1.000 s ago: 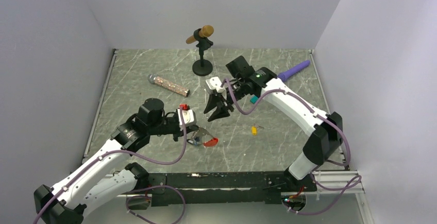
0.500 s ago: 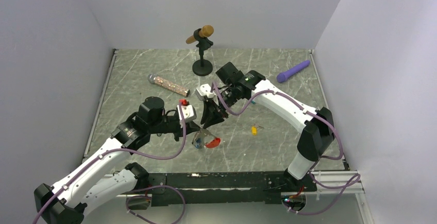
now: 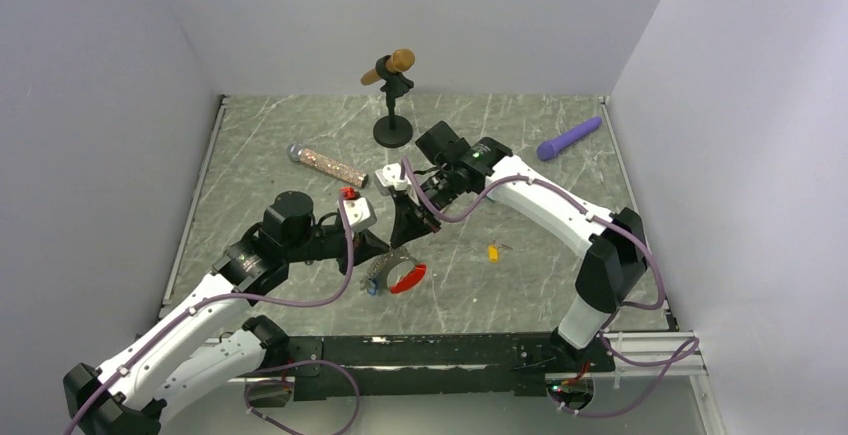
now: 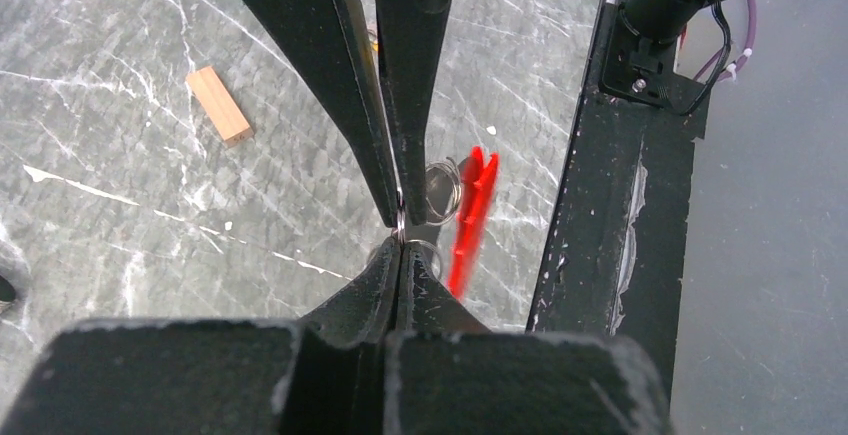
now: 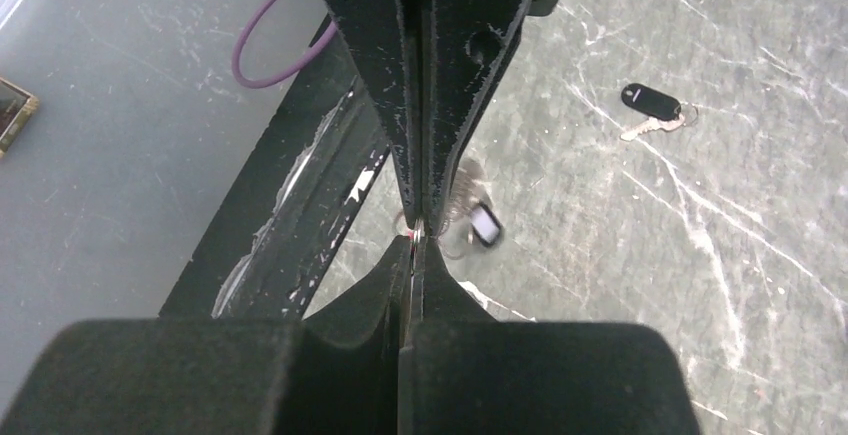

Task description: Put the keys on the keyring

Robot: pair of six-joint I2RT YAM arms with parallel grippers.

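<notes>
Robotics test cell, laboratory type: bare lilac-grey walls (image 3: 450, 15) enclose a marble-pattern bench (image 3: 540, 275) (three sides); cabled left arm (image 3: 190, 310) and right arm (image 3: 555, 200) bolted to a black rail (image 3: 440, 350)

1. In the top view, the left arm (image 3: 200, 305) reached from its base toward 2 o'clock, with the wrist turned toward 3 o'clock.
2. The left gripper (image 3: 388, 253) had its jaws closed on the keyring (image 3: 405, 278).
3. The right arm (image 3: 550, 200) stretched toward 10 o'clock, and its wrist bent down toward 7 o'clock.
4. The right gripper (image 3: 405, 238) was pinched closed and met the left gripper tip to tip.
</notes>
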